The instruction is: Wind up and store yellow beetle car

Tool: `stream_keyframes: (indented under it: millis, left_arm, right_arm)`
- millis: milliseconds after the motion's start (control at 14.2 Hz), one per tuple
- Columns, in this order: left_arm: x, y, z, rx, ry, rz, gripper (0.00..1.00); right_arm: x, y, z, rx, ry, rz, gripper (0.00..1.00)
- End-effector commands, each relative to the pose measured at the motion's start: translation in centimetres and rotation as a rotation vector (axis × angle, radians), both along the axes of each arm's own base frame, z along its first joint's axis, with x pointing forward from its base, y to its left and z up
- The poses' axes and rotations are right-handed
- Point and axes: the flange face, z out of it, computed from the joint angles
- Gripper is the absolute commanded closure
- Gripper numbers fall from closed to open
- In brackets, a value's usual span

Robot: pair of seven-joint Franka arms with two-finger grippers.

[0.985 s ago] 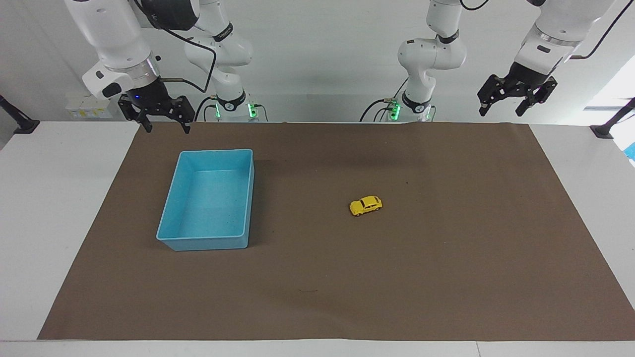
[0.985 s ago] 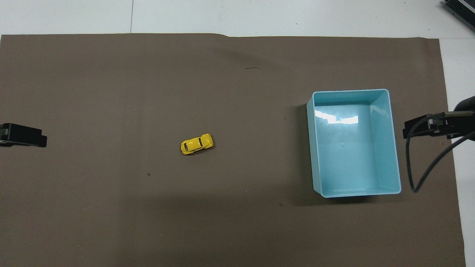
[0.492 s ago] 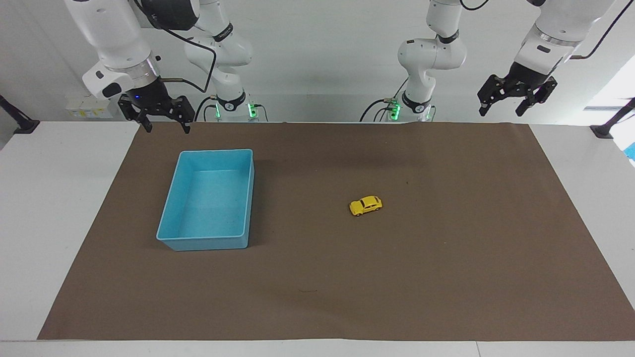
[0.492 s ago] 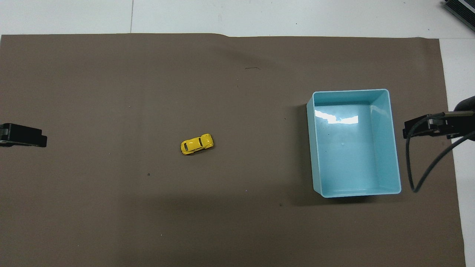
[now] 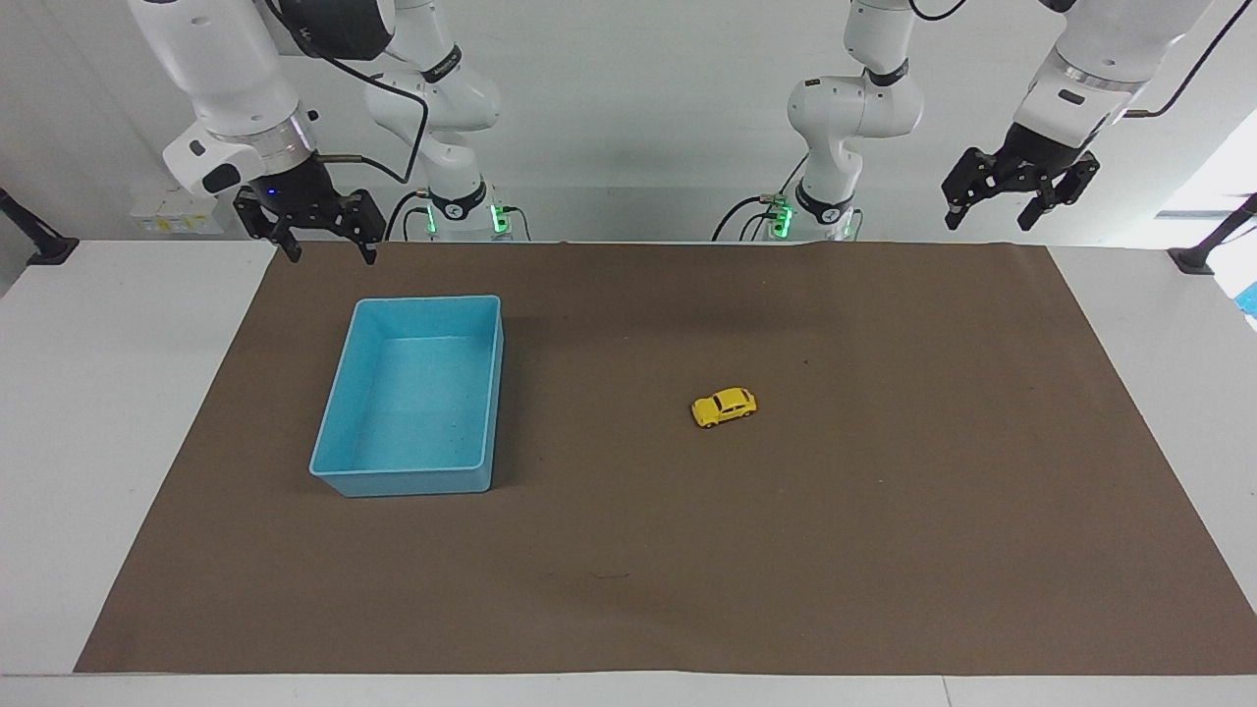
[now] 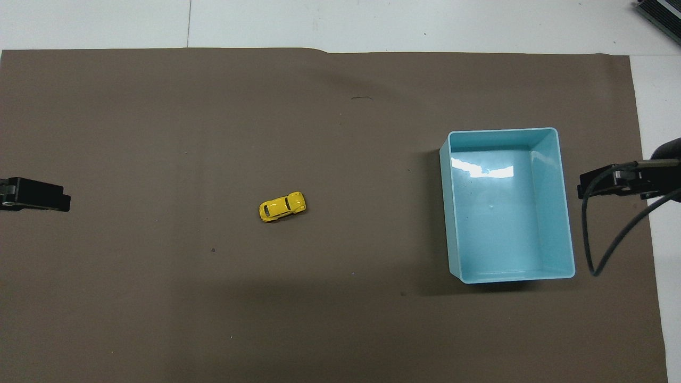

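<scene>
- Brown mat [image 5: 884,550]: we note a matte, paper-like sheet covering most of the white table [image 5: 88,412]; flat, with a slight ripple at its edge nearest the robots. We judge it gives small wheels fair traction.
- Blue bin [image 5: 339,412]: we take this as our landmark. Rectangular, open-topped, glossy hard plastic with rounded corners; nothing lies in it. It sits on the mat toward the right arm's end of the table.
- Right gripper [image 5: 327,236]: raised over the mat's edge, just on the robot side of the bin; fingers spread wide, nothing between them.
- Left gripper [image 5: 1009,201]: raised, well apart from the bin, over the left arm's end of the table; fingers parted, holding nothing.
- Yellow beetle car [image 5: 724,407]: it stands on its wheels on the mat, well apart from the bin toward the left arm's end, about level with the bin's middle. Tiny, rounded shiny shell, dark windows, black wheels.
- Handling, our judgement: light, rigid, slick on its curved roof, and liable to roll. We would pinch it across the flat flanks between the wheels, not over the dome.
- Neither winding nor storing is done yet.
</scene>
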Motion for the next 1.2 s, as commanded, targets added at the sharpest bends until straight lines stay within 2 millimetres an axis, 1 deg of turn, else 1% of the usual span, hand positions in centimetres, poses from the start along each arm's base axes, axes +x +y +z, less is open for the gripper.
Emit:
stream_keyframes:
  millis: [0, 70, 141, 281, 352, 422, 492, 563, 703, 985, 1125]
  left_arm:
    - [-0.6, -0.7, -0.4, 0.008, 0.019, 0.112, 0.0]
    - [-0.5, -1.0, -0.9, 0.011, 0.028, 0.19, 0.0]
    - [-0.6, -2.1, -1.4, 0.016, 0.041, 0.268, 0.0]
    - [-0.7, -2.5, -1.9, 0.015, 0.049, 0.438, 0.0]
    - [-0.4, -2.8, -2.5, 0.018, 0.061, 0.492, 0.0]
    - [-0.2, -3.5, -3.1, 0.021, 0.066, 0.5, 0.0]
    - [-0.1, -3.8, -3.9, 0.024, 0.072, 0.51, 0.0]
    - [0.1, -4.2, -4.7, 0.028, 0.077, 0.548, 0.0]
    - [0.4, -5.6, -6.1, 0.032, 0.074, 0.65, 0.0]
    - [0.6, -6.4, -7.7, 0.035, 0.075, 0.727, 0.0]
    - [0.8, -6.5, -8.4, 0.03, 0.065, 0.852, 0.0]
  right_arm:
    - [-0.5, -0.2, 0.3, 0.015, -0.011, -0.001, 0.0]
    - [-0.5, -0.2, 0.3, 0.015, -0.011, -0.001, 0.0]
    - [-0.5, -0.2, 0.3, 0.015, -0.011, -0.001, 0.0]
    - [-0.5, -0.2, 0.3, 0.015, -0.011, -0.001, 0.0]
    - [-0.5, -0.2, 0.3, 0.015, -0.011, -0.001, 0.0]
    - [-0.5, -0.2, 0.3, 0.015, -0.011, -0.001, 0.0]
    - [-0.5, -0.2, 0.3, 0.015, -0.011, -0.001, 0.0]
    - [-0.5, -0.2, 0.3, 0.015, -0.011, -0.001, 0.0]
    - [-0.5, -0.2, 0.3, 0.015, -0.011, -0.001, 0.0]
    - [-0.5, -0.2, 0.3, 0.015, -0.011, -0.001, 0.0]
    - [-0.5, -0.2, 0.3, 0.015, -0.011, -0.001, 0.0]
